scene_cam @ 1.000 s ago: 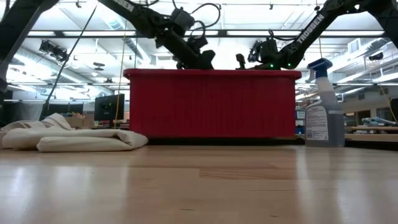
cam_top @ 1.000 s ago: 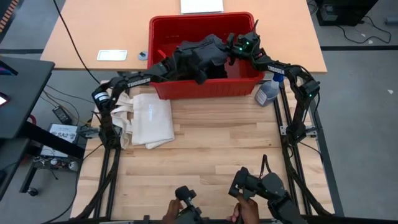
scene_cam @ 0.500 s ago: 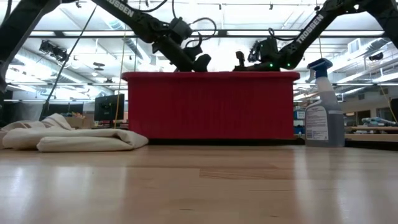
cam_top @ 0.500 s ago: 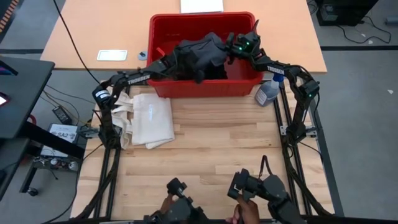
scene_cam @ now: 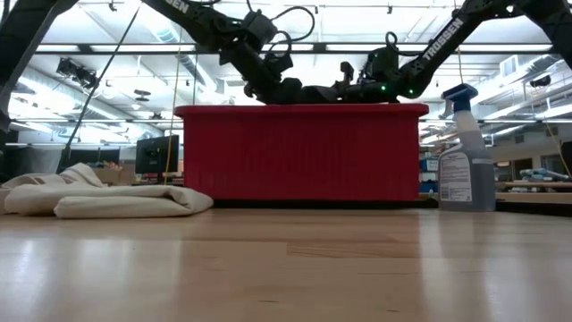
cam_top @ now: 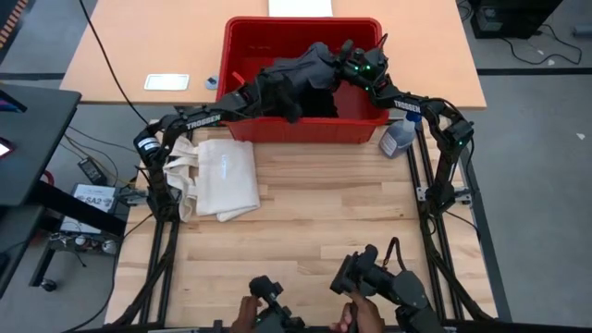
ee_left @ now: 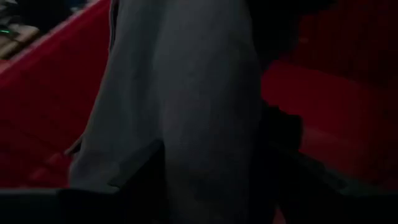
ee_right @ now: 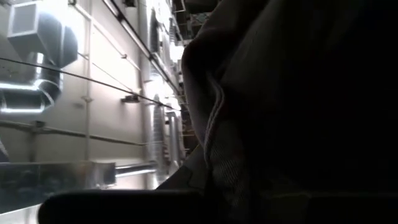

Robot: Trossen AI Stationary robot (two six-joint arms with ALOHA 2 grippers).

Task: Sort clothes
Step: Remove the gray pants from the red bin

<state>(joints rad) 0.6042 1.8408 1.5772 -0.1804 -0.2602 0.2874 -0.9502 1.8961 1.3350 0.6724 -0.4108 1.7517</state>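
Charcoal-grey shorts (cam_top: 298, 78) stretched above red bin (cam_top: 242, 37), pinched by right gripper (cam_top: 344, 67), left gripper (cam_top: 262, 91) alongside, grip unclear, presumably for sorting.

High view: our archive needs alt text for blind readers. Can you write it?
Both arms reach into a red bin, the right tool shut on dark grey shorts, the left tool beside them. A cream tote bag lies on the wooden table.

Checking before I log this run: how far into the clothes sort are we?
Early. Nothing looks sorted: only a cream tote bag lies on the table, outside the red bin. In hand: the right gripper is shut on the dark grey garment over the bin, left gripper at its other end. Left: everything in the bin.
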